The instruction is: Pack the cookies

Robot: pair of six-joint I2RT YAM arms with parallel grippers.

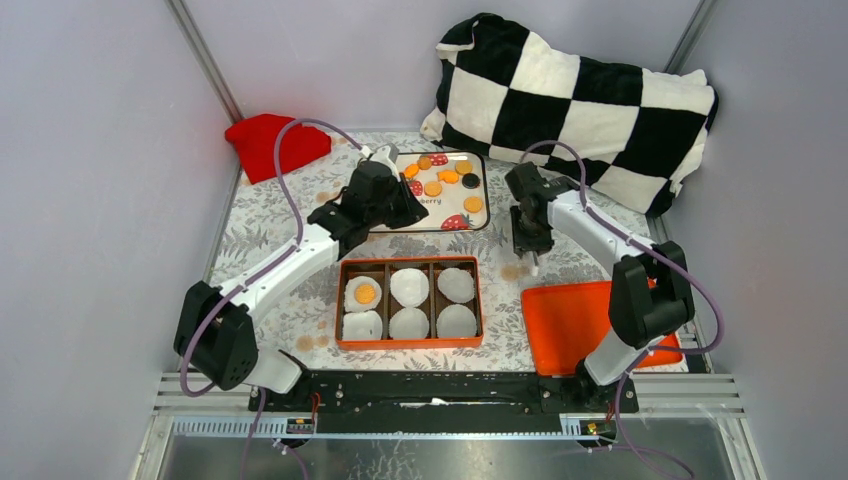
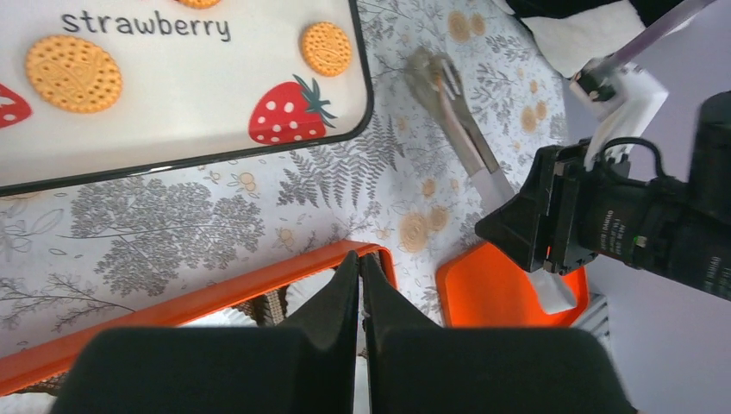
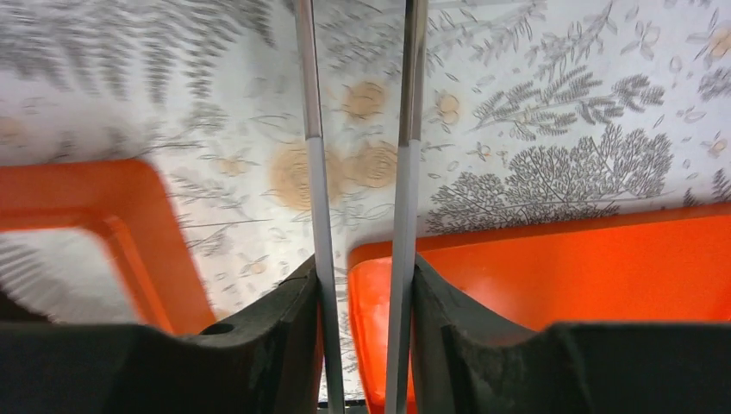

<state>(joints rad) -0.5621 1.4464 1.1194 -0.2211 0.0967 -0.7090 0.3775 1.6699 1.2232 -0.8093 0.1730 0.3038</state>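
Observation:
Several orange-yellow cookies (image 1: 433, 187) and a black one (image 1: 471, 180) lie on the strawberry-print tray (image 1: 452, 207). One cookie (image 1: 366, 293) sits in a paper cup in the orange box (image 1: 410, 263), whose other cups hold nothing. My left gripper (image 1: 408, 215) hovers between tray and box, shut and empty; in the left wrist view its jaws (image 2: 360, 259) meet over the box rim (image 2: 215, 293), with three cookies (image 2: 73, 73) beyond. My right gripper (image 1: 527, 243) is shut on metal tongs (image 1: 534, 262); both tong arms (image 3: 315, 172) run between its fingers (image 3: 362, 285), their tips out of frame.
An orange lid (image 1: 575, 320) lies at the right, under the right arm, also seen as the lid (image 3: 560, 276) below the tongs. A checkered pillow (image 1: 580, 95) fills the back right and a red cloth (image 1: 275, 145) the back left. Grey walls enclose the patterned table.

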